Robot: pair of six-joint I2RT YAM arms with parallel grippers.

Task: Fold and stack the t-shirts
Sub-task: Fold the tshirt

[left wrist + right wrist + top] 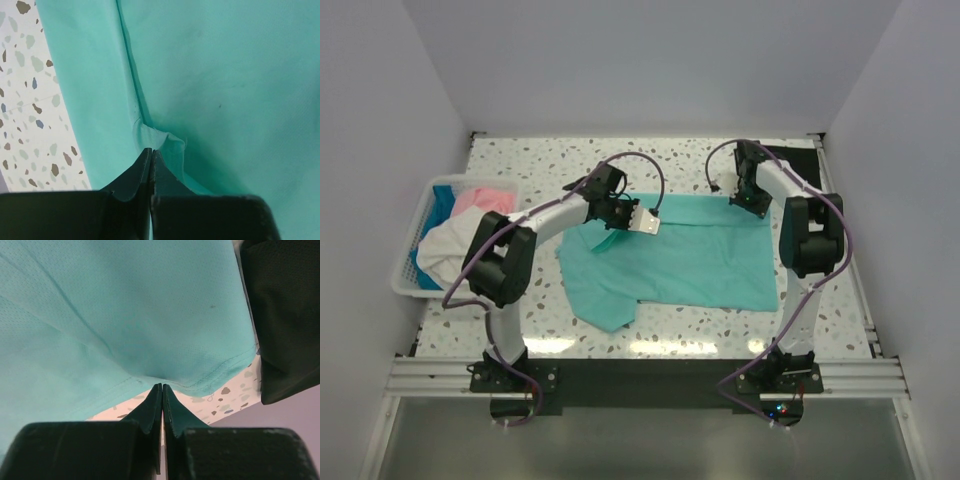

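Note:
A teal-green t-shirt [690, 255] lies spread across the middle of the table. My left gripper [610, 228] is at its far left part, and in the left wrist view the left gripper [151, 150] is shut on a small pinched ridge of the teal cloth [225, 75] beside a seam. My right gripper [753, 205] is at the shirt's far right corner. The right wrist view shows the right gripper [162, 386] shut on the stitched hem of the teal shirt [125, 305]. A black t-shirt [790, 155] lies behind the right arm.
A white slatted basket [408, 285] stands at the table's left edge, holding pink [480, 200], white [445, 250] and blue [442, 200] cloth. Black cloth [285, 315] hangs close on the right of the right wrist view. Speckled tabletop [25, 115] shows left of the shirt.

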